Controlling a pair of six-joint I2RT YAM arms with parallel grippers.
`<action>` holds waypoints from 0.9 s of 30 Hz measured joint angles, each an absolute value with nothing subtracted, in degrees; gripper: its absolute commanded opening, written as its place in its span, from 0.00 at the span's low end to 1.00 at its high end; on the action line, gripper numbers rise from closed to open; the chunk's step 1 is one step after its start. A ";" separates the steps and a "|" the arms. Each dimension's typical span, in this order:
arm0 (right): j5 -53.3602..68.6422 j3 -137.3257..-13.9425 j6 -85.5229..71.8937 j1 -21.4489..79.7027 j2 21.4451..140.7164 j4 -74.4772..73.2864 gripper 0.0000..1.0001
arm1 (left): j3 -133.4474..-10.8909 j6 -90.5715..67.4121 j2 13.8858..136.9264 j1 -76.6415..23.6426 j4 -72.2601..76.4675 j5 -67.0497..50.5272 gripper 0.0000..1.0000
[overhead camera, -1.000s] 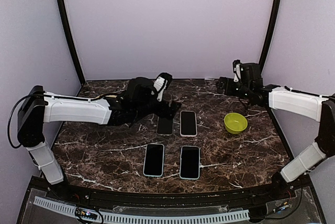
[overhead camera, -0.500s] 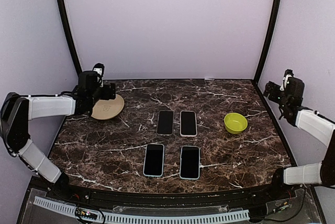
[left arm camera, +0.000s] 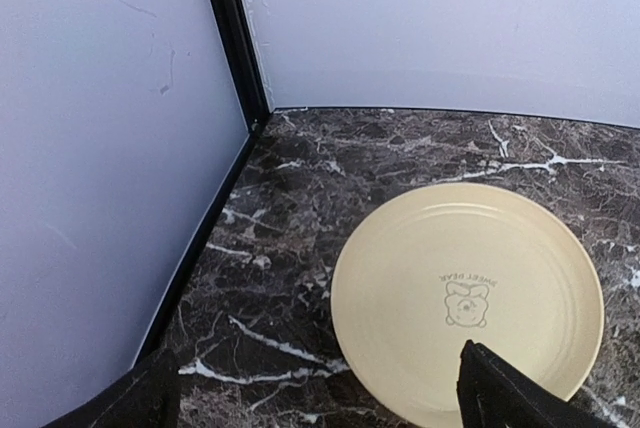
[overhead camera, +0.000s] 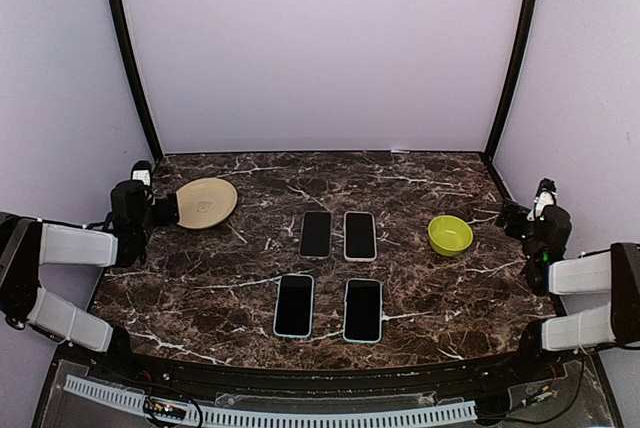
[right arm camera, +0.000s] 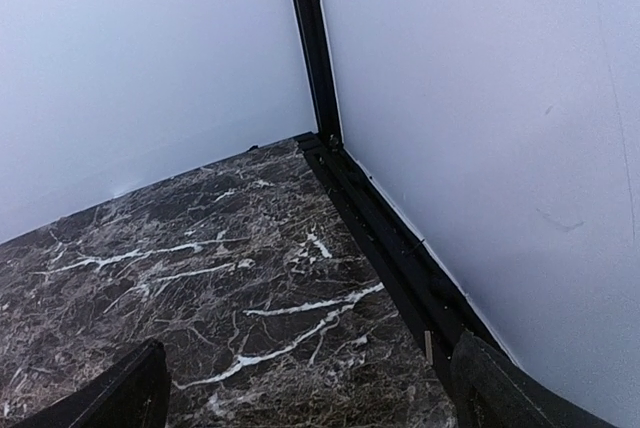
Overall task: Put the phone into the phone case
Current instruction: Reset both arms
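Observation:
Flat dark phone-shaped slabs lie in two rows at the table's middle. The back left one (overhead camera: 315, 234) is all black with no pale rim. The back right one (overhead camera: 360, 235), front left one (overhead camera: 294, 305) and front right one (overhead camera: 362, 310) each have a pale rim like a case edge. I cannot tell bare phones from cased ones. My left gripper (overhead camera: 160, 210) is at the far left by the plate, open and empty (left arm camera: 320, 413). My right gripper (overhead camera: 510, 216) is at the far right edge, open and empty (right arm camera: 300, 408). Neither wrist view shows a phone.
A cream plate (overhead camera: 206, 203) with a bear print sits at the back left, just ahead of my left fingers (left arm camera: 510, 393). A green bowl (overhead camera: 450, 235) stands right of the phones. Black frame posts and pale walls close in the table's corners (right arm camera: 400, 248).
Both arms have pulled back from the table's back and middle to the outer edges. The left arm no longer covers the back left phone, and the plate now shows.

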State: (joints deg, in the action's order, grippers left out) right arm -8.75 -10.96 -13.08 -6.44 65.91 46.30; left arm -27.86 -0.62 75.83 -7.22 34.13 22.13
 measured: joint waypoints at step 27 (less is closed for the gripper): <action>0.54 -11.25 -7.97 -6.81 88.60 77.47 0.99 | -14.79 4.05 90.91 -0.78 73.28 5.13 0.99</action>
State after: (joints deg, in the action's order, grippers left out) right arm 0.54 -11.25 -7.97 -6.81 88.60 77.47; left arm -14.79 4.05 90.91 -0.78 73.28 5.13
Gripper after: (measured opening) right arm 0.986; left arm 0.988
